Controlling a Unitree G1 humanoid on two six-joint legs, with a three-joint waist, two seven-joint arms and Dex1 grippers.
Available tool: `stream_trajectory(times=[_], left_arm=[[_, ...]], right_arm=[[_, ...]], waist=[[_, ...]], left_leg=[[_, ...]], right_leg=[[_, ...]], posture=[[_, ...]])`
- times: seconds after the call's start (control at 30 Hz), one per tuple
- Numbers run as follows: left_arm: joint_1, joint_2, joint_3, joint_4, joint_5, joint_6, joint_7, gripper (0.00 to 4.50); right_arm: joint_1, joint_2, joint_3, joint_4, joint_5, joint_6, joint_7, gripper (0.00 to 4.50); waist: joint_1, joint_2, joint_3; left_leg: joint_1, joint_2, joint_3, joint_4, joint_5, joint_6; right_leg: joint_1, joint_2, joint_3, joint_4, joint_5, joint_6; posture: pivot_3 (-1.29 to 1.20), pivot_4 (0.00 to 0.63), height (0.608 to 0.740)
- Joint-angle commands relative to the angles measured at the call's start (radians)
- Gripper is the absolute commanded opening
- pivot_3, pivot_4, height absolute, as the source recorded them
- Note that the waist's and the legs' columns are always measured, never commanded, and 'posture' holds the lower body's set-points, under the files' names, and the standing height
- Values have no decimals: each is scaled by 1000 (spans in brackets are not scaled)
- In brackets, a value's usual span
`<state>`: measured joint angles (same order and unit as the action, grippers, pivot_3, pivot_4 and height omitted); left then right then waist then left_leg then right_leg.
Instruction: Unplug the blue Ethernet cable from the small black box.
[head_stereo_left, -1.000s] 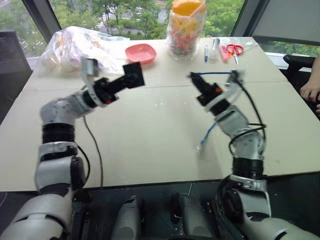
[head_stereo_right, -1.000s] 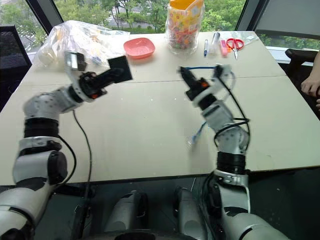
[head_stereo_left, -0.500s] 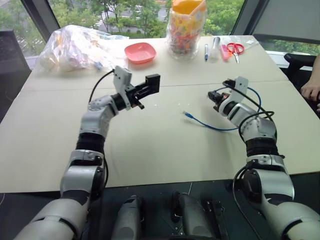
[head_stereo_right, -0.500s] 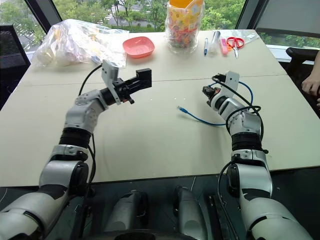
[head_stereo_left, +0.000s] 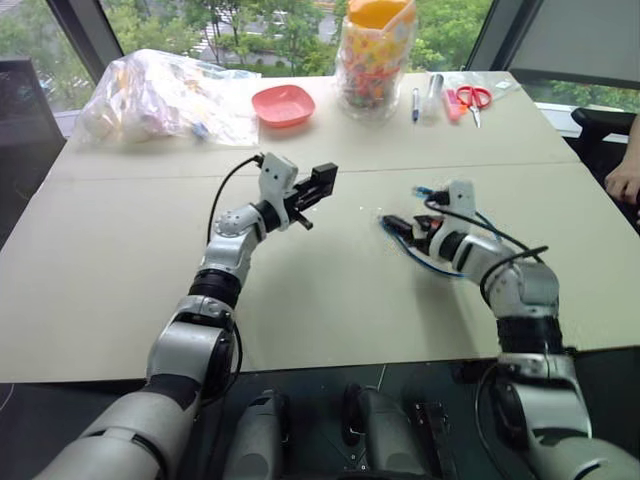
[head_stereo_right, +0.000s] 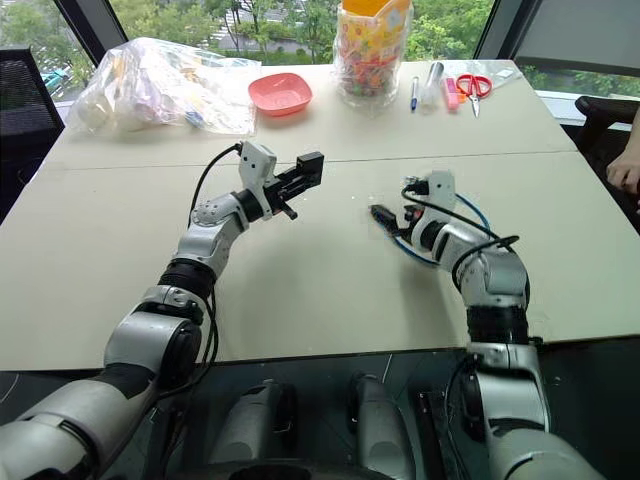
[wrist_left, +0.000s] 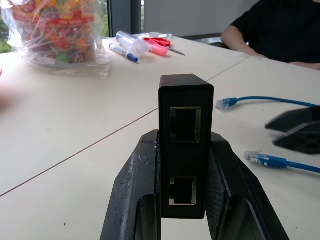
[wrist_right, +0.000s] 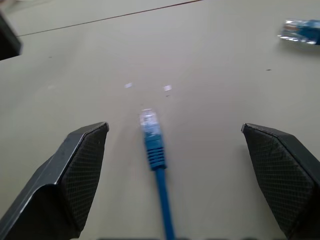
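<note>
The small black box (wrist_left: 183, 145) stands upright between my left gripper's fingers, and both of its ports are empty. My left gripper (head_stereo_left: 318, 188) is shut on it, held above the middle of the table. The blue Ethernet cable (head_stereo_left: 432, 264) lies loose on the table under my right arm. One clear plug (wrist_right: 150, 131) rests on the table between the wide-open fingers of my right gripper (wrist_right: 174, 128), touching neither. The cable's other plug (wrist_left: 227, 103) lies a short way off.
At the table's far side stand a pink bowl (head_stereo_left: 282, 104), a candy jar (head_stereo_left: 374, 50) and a crumpled plastic bag (head_stereo_left: 160, 95). Pens (head_stereo_left: 415, 103) and red scissors (head_stereo_left: 470, 97) lie at the back right. A person's hand (head_stereo_left: 622, 180) rests at the right edge.
My right gripper has sunk to the table and opened, letting go of the cable. My left gripper has carried the box right and down toward the table's middle.
</note>
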<state>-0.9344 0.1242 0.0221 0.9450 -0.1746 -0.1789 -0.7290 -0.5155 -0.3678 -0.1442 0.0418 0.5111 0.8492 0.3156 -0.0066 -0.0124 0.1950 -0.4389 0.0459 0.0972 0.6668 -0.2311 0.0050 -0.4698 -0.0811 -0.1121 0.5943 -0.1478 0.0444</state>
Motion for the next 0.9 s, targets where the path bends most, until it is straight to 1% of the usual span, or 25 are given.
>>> stream_trajectory(times=[0.03, 0.13, 0.2, 0.23, 0.33, 0.4, 0.43, 0.47, 0.53, 0.63, 0.73, 0.77, 0.87, 0.9], left_arm=[[-45, -25, 3, 84, 35, -98, 45, 493], [-54, -45, -10, 163, 73, -147, 76, 493], [-60, -55, -9, 197, 87, -164, 90, 1511], [-62, -56, -8, 210, 93, -169, 93, 1809], [-53, -52, -14, 210, 107, -181, 66, 3178], [-38, -38, -20, 184, 110, -164, 23, 3997], [-25, -22, -26, 159, 114, -147, 0, 4338], [-11, -5, -28, 130, 114, -128, -16, 4338], [41, 29, -14, 2, 57, -26, -100, 4338], [172, 104, -26, -315, -10, 165, -187, 4338], [289, 184, -19, -610, -88, 391, -208, 4338], [336, 226, -10, -709, -117, 477, -212, 4338], [434, 325, 13, -907, -184, 664, -210, 4338], [466, 349, 35, -961, -212, 716, -194, 4338]], right_arm=[[15, 12, -37, -151, 35, 18, -21, 4441], [34, 18, -61, -190, 43, 18, -38, 4441], [43, 17, -70, -208, 45, 13, -38, 4500], [46, 17, -75, -215, 46, 10, -39, 4500], [53, 6, -88, -230, 43, -2, -32, 4500], [58, -6, -94, -233, 41, -4, -21, 4500], [65, -19, -90, -239, 35, -5, -9, 4500], [73, -32, -83, -249, 30, -9, 4, 4500], [94, -53, -83, -278, 37, -11, 30, 4500], [150, -71, -103, -348, 86, -9, 85, 4500], [218, -86, -119, -426, 128, -18, 135, 4500], [247, -95, -117, -457, 119, -51, 155, 4500], [304, -115, -96, -506, 77, -126, 181, 4500], [326, -125, -72, -519, 51, -152, 191, 4500]], waist=[[-1, 0, 0], [-3, 0, 0], [-3, 0, 0], [-4, 0, 0], [-4, 0, 0], [-3, 0, 0], [-3, 0, 0], [-4, 0, 0], [-6, 0, 0], [-9, 0, 0], [-6, 0, 0], [-4, 0, 0], [-5, 0, 0], [-5, 0, 0]], left_leg=[[0, 0, 0, 1, 0, 0], [0, 0, -1, 1, 0, 0], [0, 0, -2, 0, 0, 0], [0, 0, -2, 0, 0, 0], [-1, 0, -2, 0, 0, 0], [-2, 0, -2, 0, 0, 0], [-2, 0, -2, 0, 0, 0], [-2, 0, -2, 0, 0, 0], [-2, 0, -2, 0, 0, 0], [-2, 1, -2, -1, 0, 0], [-2, 1, -2, -1, 0, 0], [-2, 1, -2, 0, 0, 0], [-2, 1, -3, 1, 0, 0], [-2, 1, -3, 1, 0, 0]], right_leg=[[0, 0, 0, 0, 0, 0], [0, 0, -1, 0, 0, 0], [0, 1, -1, 0, 0, 0], [0, 1, -2, 0, 0, 0], [-1, 1, -2, 0, 0, 0], [-1, 1, -2, 1, 0, 0], [-1, 1, -2, 1, 0, 0], [-1, 1, -2, 1, 0, 0], [-1, 1, -1, 1, 0, 0], [-3, 2, -1, 1, 0, -1], [-3, 3, 0, 2, 0, -1], [-3, 3, 0, 2, 0, -1], [-2, 2, 0, 2, 0, -1], [-2, 2, 0, 2, -2, -3]], posture=[[0, 150, 740], [0, 150, 740], [0, 150, 740], [0, 150, 740], [0, 150, 740], [0, 150, 740], [0, 150, 740], [0, 150, 740], [0, 150, 740], [0, 150, 740], [0, 150, 740], [0, 150, 740], [0, 150, 740], [0, 150, 740]])
